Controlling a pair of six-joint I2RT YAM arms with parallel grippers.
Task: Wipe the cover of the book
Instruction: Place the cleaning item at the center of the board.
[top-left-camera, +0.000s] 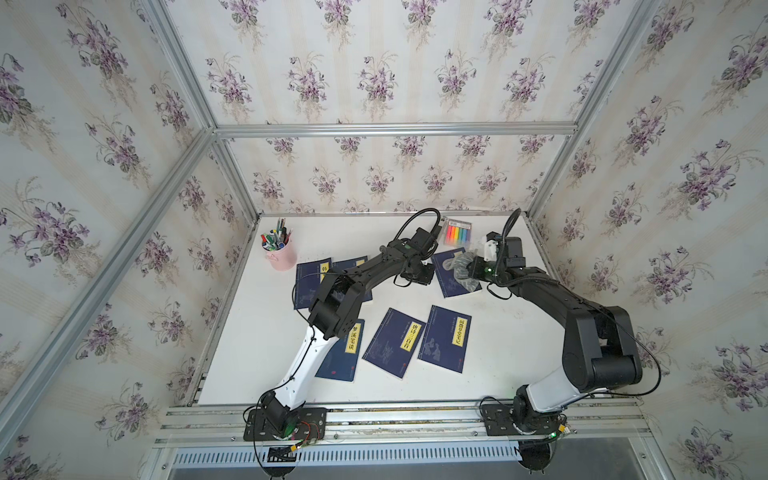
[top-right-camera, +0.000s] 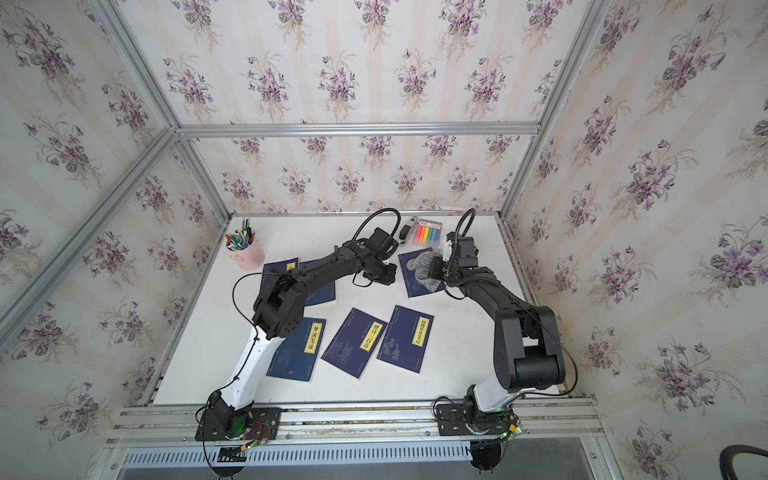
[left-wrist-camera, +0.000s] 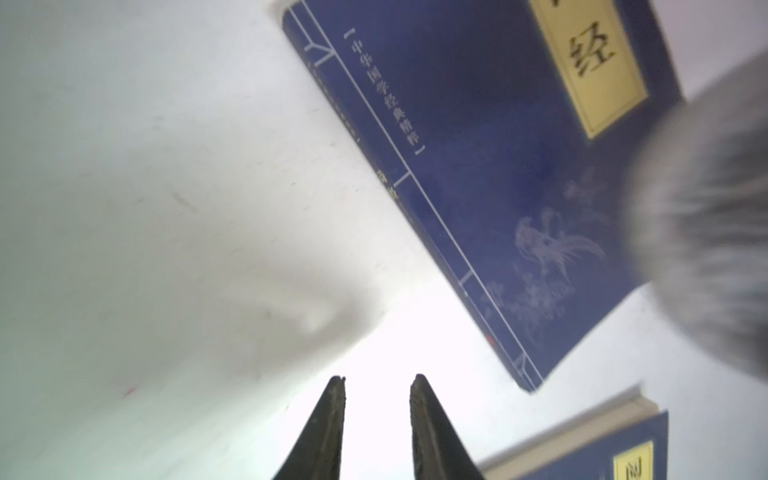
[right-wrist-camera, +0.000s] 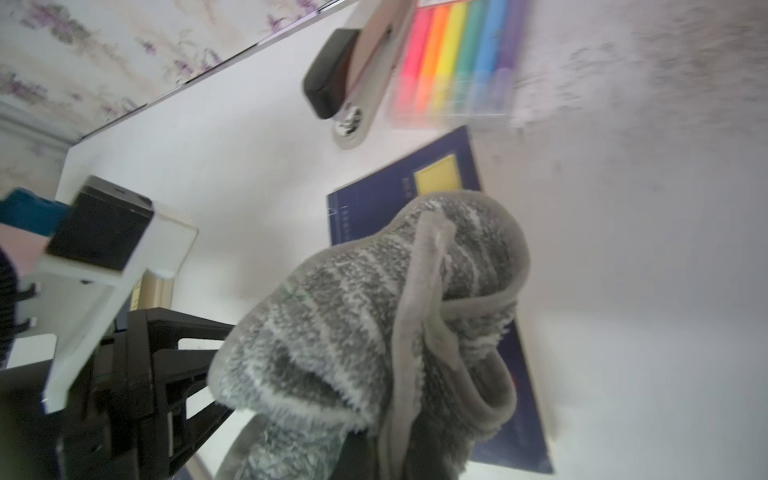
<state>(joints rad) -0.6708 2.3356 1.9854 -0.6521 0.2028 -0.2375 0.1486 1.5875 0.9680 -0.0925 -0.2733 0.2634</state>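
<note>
At the table's (top-left-camera: 519, 332) upper right in a top view, the right gripper (top-left-camera: 478, 268) is clamped on a cloth (right-wrist-camera: 374, 311) bunched over the book (top-left-camera: 446, 284), so its pile can meet the cover. The left gripper (left-wrist-camera: 377, 377), jaws slightly parted and empty, sits beside the book, likely to steady it.

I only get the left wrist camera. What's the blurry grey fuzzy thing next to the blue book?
Observer: A grey cloth. The right gripper is shut on it, holding it over the blue book.
Operator: Ooh! What's behind that book?
Observer: A pack of rainbow highlighters beside a stapler, near the back wall.
Operator: Anything else fun on the table?
Observer: A pink cup full of pens, standing in the far left corner.
</note>
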